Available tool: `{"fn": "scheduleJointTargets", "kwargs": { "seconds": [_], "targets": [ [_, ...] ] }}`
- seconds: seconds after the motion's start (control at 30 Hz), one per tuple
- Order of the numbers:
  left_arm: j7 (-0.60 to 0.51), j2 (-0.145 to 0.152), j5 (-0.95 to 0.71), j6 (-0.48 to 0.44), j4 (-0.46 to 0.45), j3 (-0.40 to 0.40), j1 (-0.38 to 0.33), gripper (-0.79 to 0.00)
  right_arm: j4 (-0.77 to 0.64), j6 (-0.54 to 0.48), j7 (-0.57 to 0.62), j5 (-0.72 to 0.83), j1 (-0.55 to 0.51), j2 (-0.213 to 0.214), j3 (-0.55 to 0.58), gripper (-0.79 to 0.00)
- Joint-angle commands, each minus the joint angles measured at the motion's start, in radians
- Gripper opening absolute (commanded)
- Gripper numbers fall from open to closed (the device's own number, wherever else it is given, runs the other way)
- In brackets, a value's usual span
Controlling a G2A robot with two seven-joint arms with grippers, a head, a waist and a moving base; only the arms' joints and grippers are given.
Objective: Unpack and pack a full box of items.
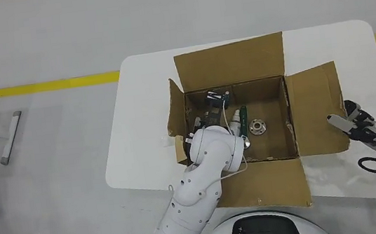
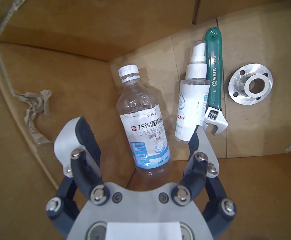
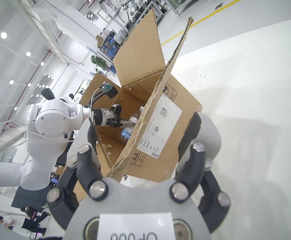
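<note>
An open cardboard box (image 1: 231, 62) stands on the white table (image 1: 143, 122). On its floor lie a clear bottle (image 2: 143, 118) with a white cap, a white spray bottle (image 2: 193, 97), a green-handled wrench (image 2: 213, 75) and a metal flange (image 2: 250, 84). My left gripper (image 2: 138, 127) hangs open inside the box, just above the clear bottle's lower half, a finger on each side. My right gripper (image 3: 143, 134) is open at the box's right flap (image 1: 318, 108), and the flap's edge runs between its fingers (image 3: 195, 127).
A strip of crumpled paper tape (image 2: 34, 113) hangs on the box wall beside my left gripper. All four flaps stand or lie open. Bare table lies left of the box and along the right edge (image 1: 372, 59).
</note>
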Motion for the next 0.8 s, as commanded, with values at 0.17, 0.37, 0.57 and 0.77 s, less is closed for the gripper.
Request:
{"fn": "scheduleJointTargets", "kwargs": {
  "seconds": [0.17,0.37,0.57,0.77],
  "targets": [
    [0.007,-0.007,0.015,-0.002,0.022,-0.02,-0.001,0.0,0.008,-0.006,0.002,0.016,0.003,0.002,-0.009,-0.785],
    [0.014,-0.013,0.029,-0.001,0.048,-0.037,-0.003,0.0,0.012,-0.014,-0.011,0.02,-0.001,0.002,-0.007,-0.785],
    [0.014,-0.02,0.038,-0.005,0.055,-0.04,0.001,0.0,0.012,-0.025,-0.031,0.031,-0.016,0.002,0.004,-0.785],
    [0.012,-0.028,0.049,-0.017,0.061,-0.037,0.005,0.0,0.014,-0.032,-0.039,0.042,-0.032,0.002,0.012,-0.785]
  ]
}}
